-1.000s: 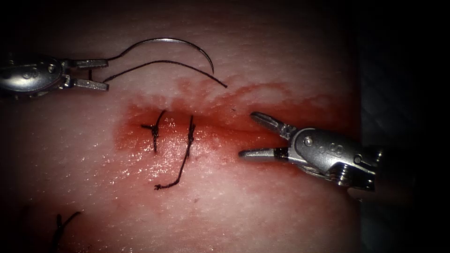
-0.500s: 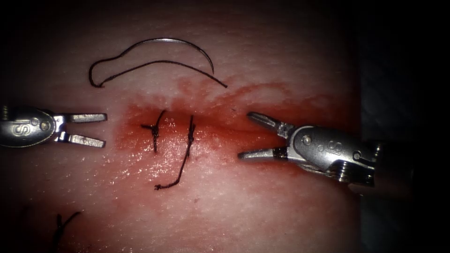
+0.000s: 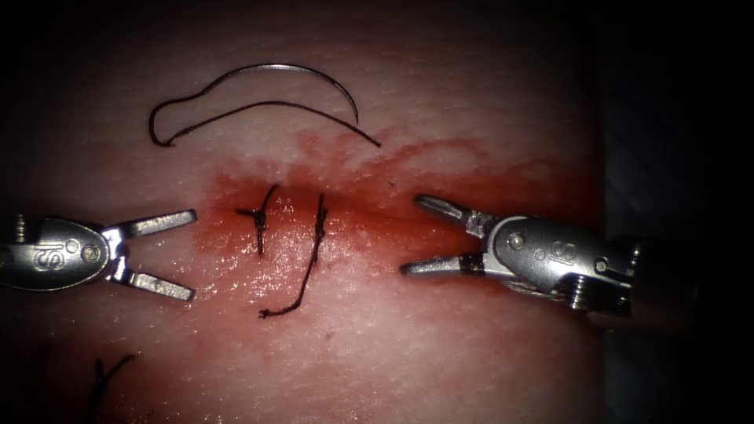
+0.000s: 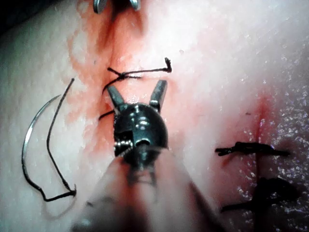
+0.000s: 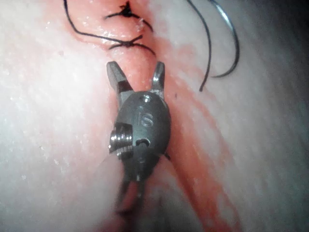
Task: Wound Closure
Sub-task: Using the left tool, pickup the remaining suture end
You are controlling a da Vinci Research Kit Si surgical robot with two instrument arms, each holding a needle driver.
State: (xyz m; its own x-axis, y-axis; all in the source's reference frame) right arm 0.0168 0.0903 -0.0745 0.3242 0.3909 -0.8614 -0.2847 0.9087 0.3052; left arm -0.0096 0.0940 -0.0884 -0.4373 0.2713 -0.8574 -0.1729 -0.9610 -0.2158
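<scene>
Two knotted dark stitches [image 3: 259, 220] [image 3: 318, 228] cross the cut in the pink pork tissue [image 3: 440, 345], between the tools, with bare red-stained surface on either side of them. The silver left needle driver [image 3: 193, 254], at the left end of the cut, has its jaws spread and holds nothing. The silver right needle driver [image 3: 408, 235], on the right, is spread and empty too. The thin curved steel needle [image 3: 298, 72] lies free on the tissue above the cut, not in it, its black thread [image 3: 236, 110] looped beside it. Since half a second ago the left tool has dropped lower and spread wider.
</scene>
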